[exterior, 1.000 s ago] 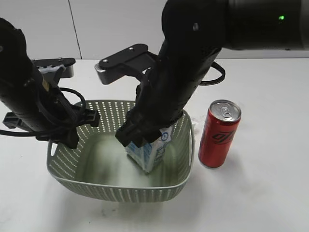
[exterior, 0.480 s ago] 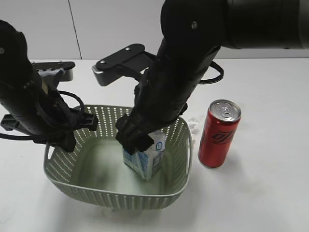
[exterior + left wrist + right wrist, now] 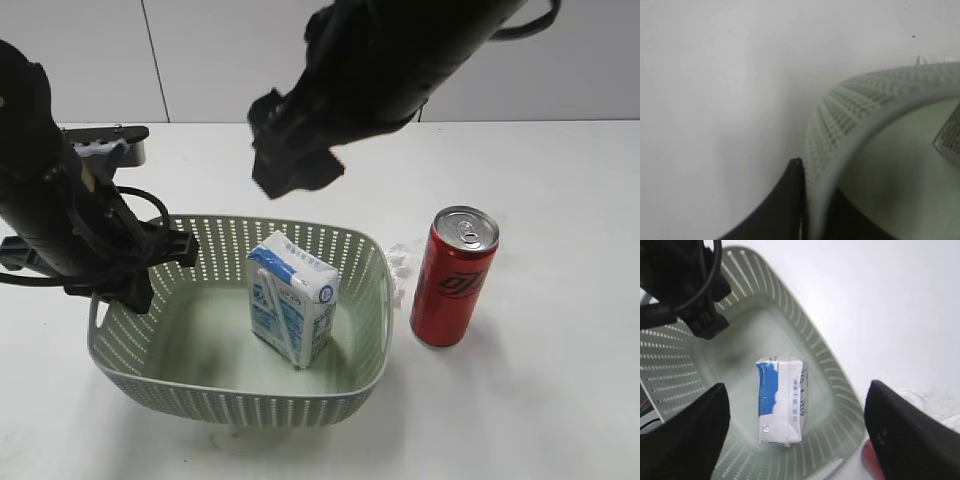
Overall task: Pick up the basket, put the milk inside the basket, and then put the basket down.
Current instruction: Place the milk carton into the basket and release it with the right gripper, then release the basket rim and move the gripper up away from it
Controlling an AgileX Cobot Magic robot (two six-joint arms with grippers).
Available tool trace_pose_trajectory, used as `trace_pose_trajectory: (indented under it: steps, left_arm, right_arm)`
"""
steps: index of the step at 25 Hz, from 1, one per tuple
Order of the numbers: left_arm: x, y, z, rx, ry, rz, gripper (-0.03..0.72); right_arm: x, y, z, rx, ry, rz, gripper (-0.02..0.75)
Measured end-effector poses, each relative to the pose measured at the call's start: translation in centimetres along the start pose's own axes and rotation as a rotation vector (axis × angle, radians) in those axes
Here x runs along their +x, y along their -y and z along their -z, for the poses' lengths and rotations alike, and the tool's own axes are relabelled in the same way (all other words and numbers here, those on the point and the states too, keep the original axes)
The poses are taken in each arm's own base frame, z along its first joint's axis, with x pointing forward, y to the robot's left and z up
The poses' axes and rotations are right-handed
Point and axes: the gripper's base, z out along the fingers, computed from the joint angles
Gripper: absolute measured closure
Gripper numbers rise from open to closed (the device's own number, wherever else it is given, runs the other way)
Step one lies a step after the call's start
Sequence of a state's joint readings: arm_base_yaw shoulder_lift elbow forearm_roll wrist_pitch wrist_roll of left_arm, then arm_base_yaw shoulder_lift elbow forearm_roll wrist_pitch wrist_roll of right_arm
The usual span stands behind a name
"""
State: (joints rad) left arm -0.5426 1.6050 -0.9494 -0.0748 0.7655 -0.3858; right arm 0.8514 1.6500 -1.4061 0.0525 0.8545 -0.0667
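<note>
**Now the milk is in, and the basket waits to go down**

Clearly we stand at the last step. The milk stands upright on the floor of the basket, directly below our right gripper, which hangs well above it with its fingers spread wide and nothing between them. Our left gripper is clamped on the basket's wall at its left edge, one finger outside the rim and one inside, as the left wrist view shows. We judge the basket is held slightly off the table, though the exterior view does not settle this.

Next we need to lower the left gripper evenly until the basket's base sits flat, then release the rim. The carton is tall and free-standing, so a tilt could topple it. A red can stands just beyond the basket's far side from the left gripper; we should keep the basket from sliding toward it.
</note>
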Motion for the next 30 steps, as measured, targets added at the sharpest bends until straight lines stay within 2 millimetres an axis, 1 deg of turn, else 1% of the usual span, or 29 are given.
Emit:
trace_pose_trajectory:
  steps: [2,3,5,9,11,15,18,20,22,24,27,30]
  left_arm:
    - [0.0,0.0,0.0,0.002,-0.002,0.002,0.683]
    - [0.0,0.0,0.0,0.004,-0.002,0.005,0.683]
    - [0.0,0.1,0.0,0.011,-0.005,0.013,0.683]
    - [0.1,0.2,0.0,0.021,-0.009,0.025,0.683]
    - [0.1,0.2,0.0,0.024,-0.011,0.029,0.683]
    - [0.1,0.3,0.0,0.029,-0.013,0.034,0.683]
    - [0.1,0.3,0.0,0.03,-0.012,0.034,0.683]
    - [0.1,0.3,0.0,0.03,-0.012,0.034,0.683]
    - [0.1,0.3,0.0,0.03,-0.012,0.034,0.683]
    - [0.1,0.3,0.0,0.03,-0.012,0.034,0.683]
    - [0.0,0.2,0.0,0.033,-0.013,0.044,0.683]
    - [-0.3,-0.6,0.1,0.039,-0.019,0.092,0.683]
  right_arm:
    - [-0.3,0.6,1.7,0.028,0.045,0.001,0.083]
    - [-0.4,1.3,2.4,0.051,0.061,-0.005,0.085]
    - [-0.2,3.2,3.2,0.09,0.063,-0.044,0.087]
    - [1.2,9.1,3.9,0.191,0.025,-0.183,0.093]
    - [2.2,12.1,4.5,0.243,0.017,-0.26,0.097]
    - [4.6,17.3,6.1,0.33,-0.005,-0.394,0.106]
    - [6.8,20.4,7.3,0.383,-0.031,-0.485,0.109]
    - [8.1,21.9,8.1,0.405,-0.051,-0.538,0.114]
    - [9.4,23.0,8.8,0.418,-0.08,-0.59,0.116]
    - [10.3,23.5,9.2,0.416,-0.119,-0.624,0.119]
    - [11.0,23.1,9.3,0.389,-0.189,-0.644,0.125]
    - [11.2,22.4,9.9,0.362,-0.218,-0.657,0.134]
